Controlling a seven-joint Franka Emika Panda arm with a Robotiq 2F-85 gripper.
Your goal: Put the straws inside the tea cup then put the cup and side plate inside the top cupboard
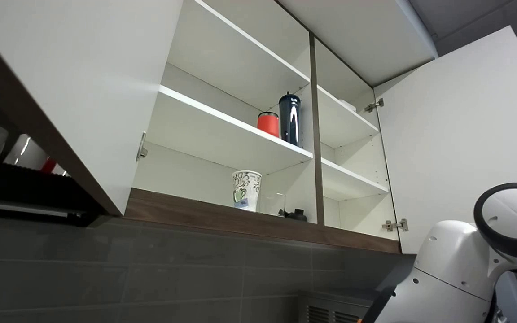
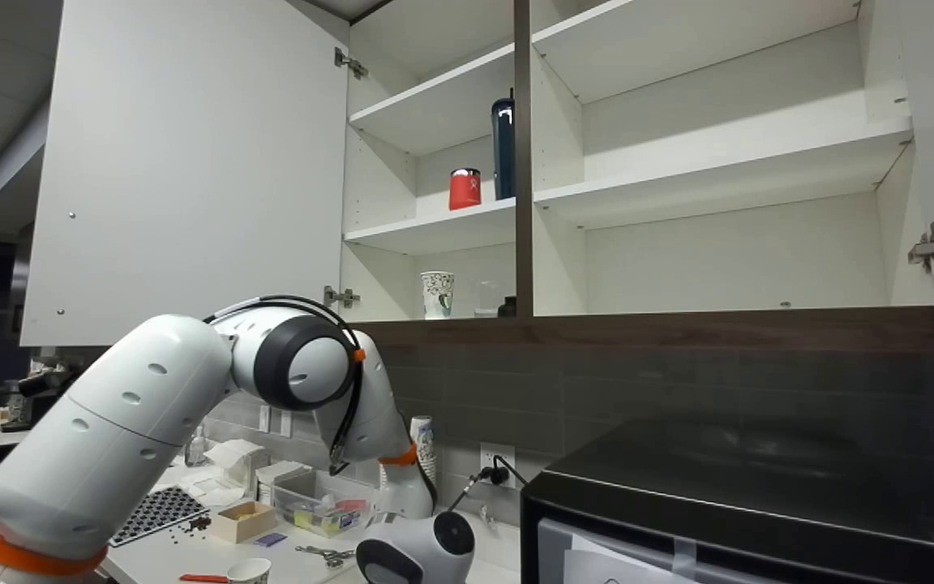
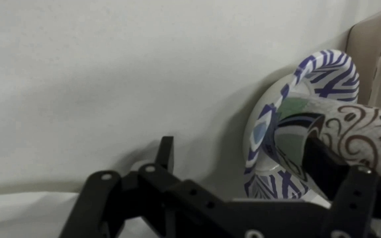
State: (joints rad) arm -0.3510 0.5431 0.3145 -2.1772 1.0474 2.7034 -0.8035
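Note:
The side plate (image 3: 263, 129), white with a blue-patterned wavy rim, shows right of centre in the wrist view. A white patterned beaker (image 3: 372, 135) stands over its middle. My gripper (image 3: 240, 142) is open. Its right finger overlaps the beaker's side; I cannot tell whether they touch. Plain white surface and the plate's left rim show between the fingers. The gripper is out of both exterior views. A white cup (image 2: 248, 570) is cut off at the bottom; it may be the tea cup. No straws can be made out. The top cupboard (image 1: 240, 224) (image 2: 726, 331) stands open in both exterior views.
On the cupboard shelves are a red tumbler (image 1: 268, 124), a tall dark tumbler (image 1: 290, 119), a patterned beaker (image 1: 246, 190) and a black object (image 1: 297, 215). A black appliance (image 2: 726, 487), a clear bin (image 2: 321, 507) and a cup stack (image 2: 424, 442) stand below. A beige box (image 3: 365, 62) borders the plate.

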